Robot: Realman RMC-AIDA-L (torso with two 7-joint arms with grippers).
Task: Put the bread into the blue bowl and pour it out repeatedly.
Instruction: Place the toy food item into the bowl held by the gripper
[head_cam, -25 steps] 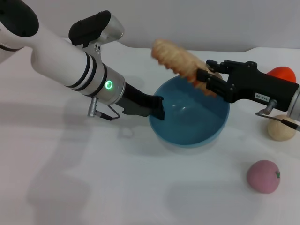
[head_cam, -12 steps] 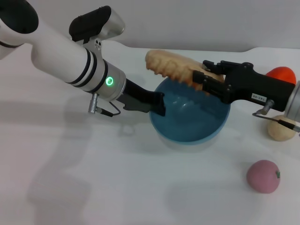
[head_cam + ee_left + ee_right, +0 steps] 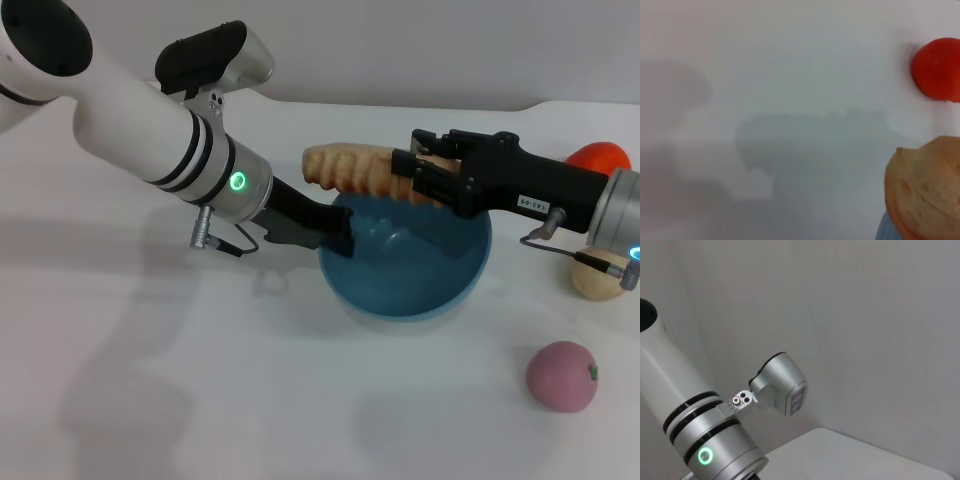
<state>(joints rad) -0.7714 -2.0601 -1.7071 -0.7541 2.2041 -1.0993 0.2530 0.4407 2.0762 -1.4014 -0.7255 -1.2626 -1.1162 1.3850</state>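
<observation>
One bread [image 3: 355,170], one blue bowl [image 3: 405,262], two end effectors — plus one pink ball [image 3: 561,376], one tan ball [image 3: 597,277], one red ball [image 3: 598,158].

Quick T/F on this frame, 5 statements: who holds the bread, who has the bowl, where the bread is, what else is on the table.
1. The right gripper is shut on the bread. True.
2. The bread lies flat on the bottom of the blue bowl. False: it is held roughly level above the bowl's far rim, out of the bowl.
3. The left gripper is at the bowl's left rim. True.
4. The pink ball sits inside the bowl. False: it rests on the table, to the bowl's right and nearer the robot.
5. A red object lies behind the right arm. True.
</observation>
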